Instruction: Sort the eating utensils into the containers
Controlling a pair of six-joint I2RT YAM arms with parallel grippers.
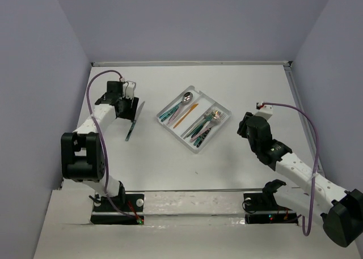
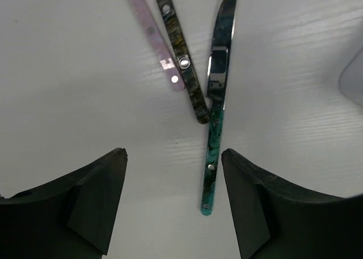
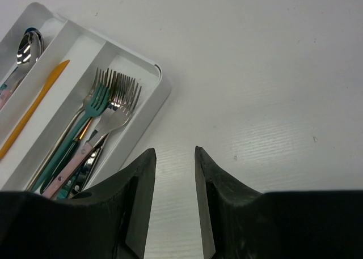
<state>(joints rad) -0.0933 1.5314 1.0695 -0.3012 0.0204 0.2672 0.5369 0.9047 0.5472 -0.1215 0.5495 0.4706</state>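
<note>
L side: left tool (image 2: 173, 160) is over the table (image 2: 62, 83), fingers wide apart, holding nothing. Three utensils are outside the tray here:
- teal-handled knife (image 2: 214, 140)
- dark mottled handle (image 2: 184, 66)
- pink handle (image 2: 152, 29)

The knife's handle end lies in the gap between the fingers but off-centre, close to one finger. The dark handle's tip touches the knife about where blade meets handle. The pink one lies against the dark one, further up.

Step in hand, as we read it: pick the teal knife.
- Shift sideways first so the handle sits mid-gap.
- Grip low on the teal part, well clear of the dark tip, or we drag two pcs at once.
- The knife is flat & thin, so the fingertips probably need to go right down to the table before closing across the narrow width.
- Lift straight up and check nothing rides along.

Centre: tray (image 1: 177, 135) holds spoons (image 1: 187, 97) in one outer compartment, an orange utensil (image 1: 185, 116) in the middle and forks (image 1: 215, 116) in the other outer. Orange pc looks knife-like, so middle is prob. the knife slot. Not certain.

R side: right tool (image 3: 173, 157) is near the tray's fork end, above bare table. Its fingers are only a narrow gap apart w/ nothing between. It's clear of the left arm's route to the tray.
</note>
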